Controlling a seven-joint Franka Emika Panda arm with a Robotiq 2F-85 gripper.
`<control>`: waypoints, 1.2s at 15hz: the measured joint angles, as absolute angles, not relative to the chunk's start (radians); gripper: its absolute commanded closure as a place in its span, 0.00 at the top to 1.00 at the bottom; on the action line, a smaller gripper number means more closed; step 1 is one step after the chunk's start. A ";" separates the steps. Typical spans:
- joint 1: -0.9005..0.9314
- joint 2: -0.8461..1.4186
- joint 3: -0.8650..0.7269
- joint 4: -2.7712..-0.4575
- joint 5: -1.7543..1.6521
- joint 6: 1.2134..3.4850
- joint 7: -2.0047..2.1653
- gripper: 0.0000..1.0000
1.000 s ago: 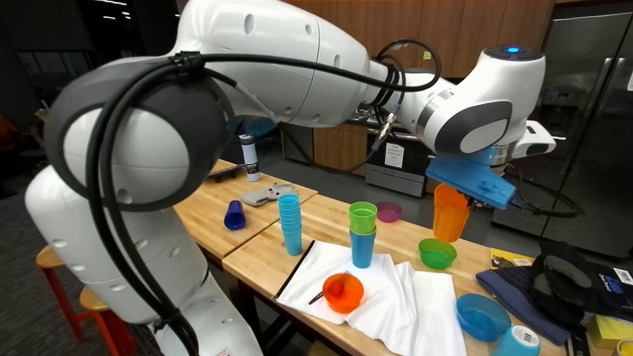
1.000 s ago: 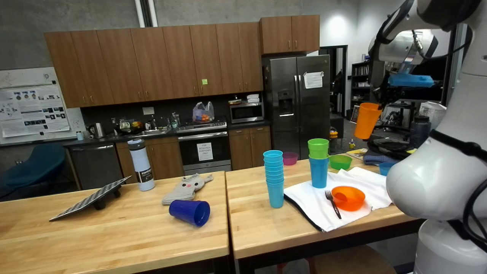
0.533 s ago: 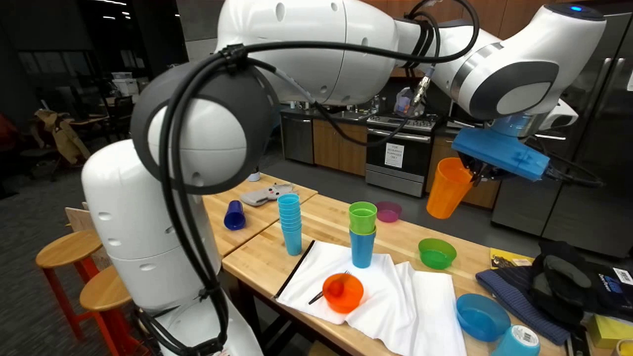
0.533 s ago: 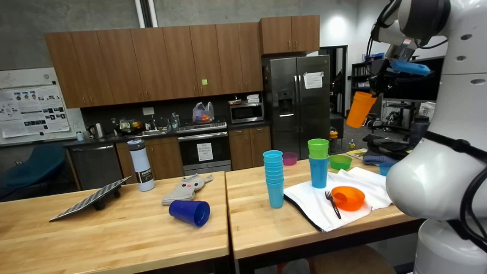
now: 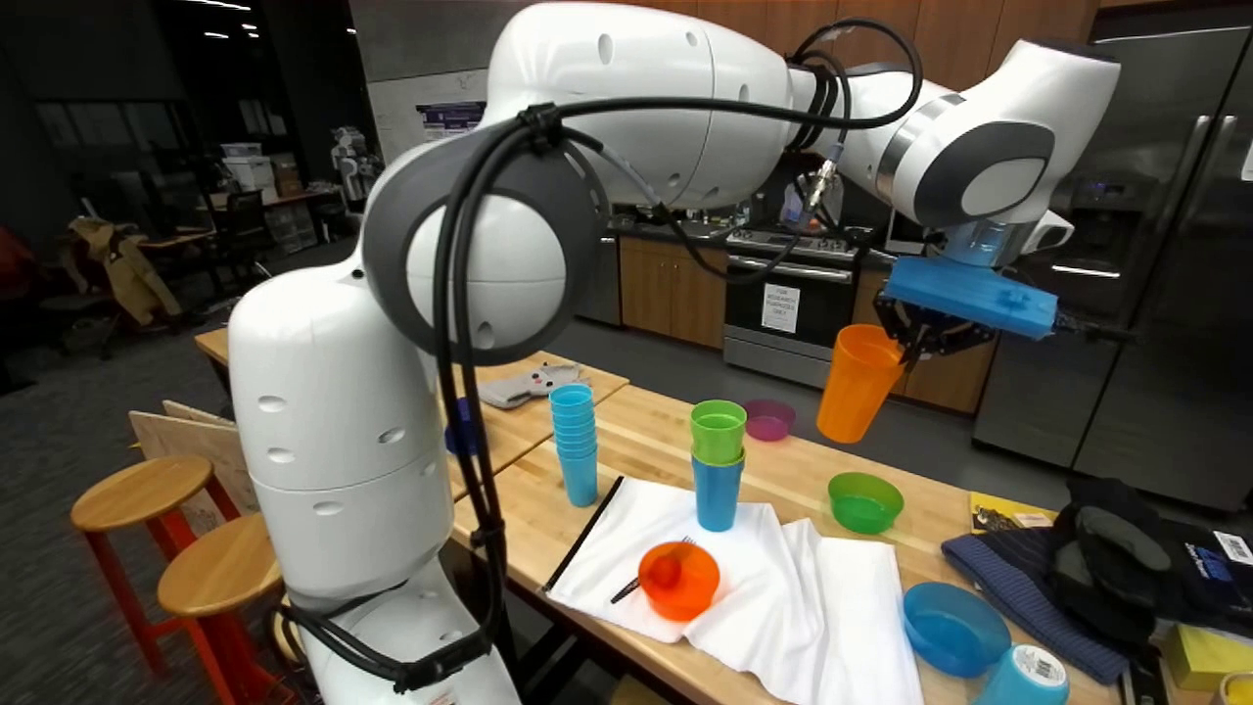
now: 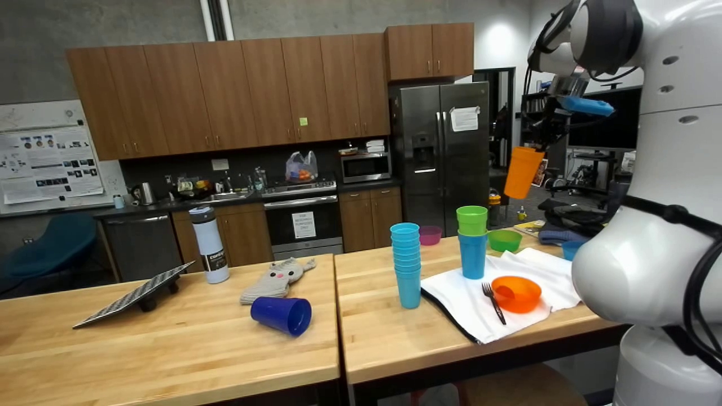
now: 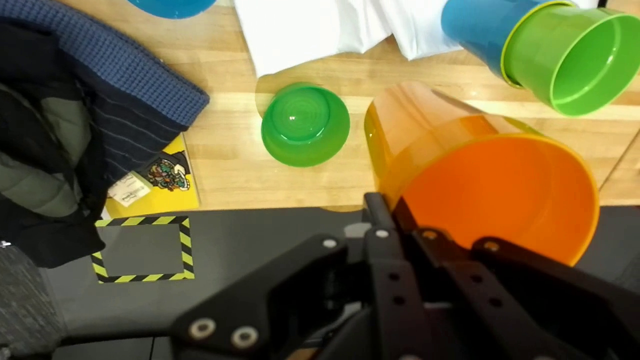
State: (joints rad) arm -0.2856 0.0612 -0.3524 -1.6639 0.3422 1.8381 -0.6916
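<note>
Moving left and slightly up since a moment ago, the hand (image 7: 391, 207) is pinching the orange cup (image 5: 857, 387) by its rim; the cup is hanging tilted, higher than the green bowl (image 5: 866, 503) on the desk (image 5: 636, 441)

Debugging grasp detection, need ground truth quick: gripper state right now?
Gripper: closed, pinching the wall of the orange cup and holding it tilted in the air.

In an exterior view, we see the Franka Emika Panda arm (image 5: 636, 73) arched from lower left to upper right, wrist (image 5: 994, 162) angled downward; in the wrist view, the Robotiq gripper (image 7: 390, 210) has its fingers (image 7: 386, 250) pinched together.
</note>
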 measured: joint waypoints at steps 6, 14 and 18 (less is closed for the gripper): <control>-0.285 0.043 -0.301 -1.664 0.283 1.832 -0.766 0.01; -0.263 -0.044 -0.268 -1.681 0.275 1.817 -0.846 0.01; -0.234 -0.104 -0.256 -1.730 0.274 1.811 -0.923 0.01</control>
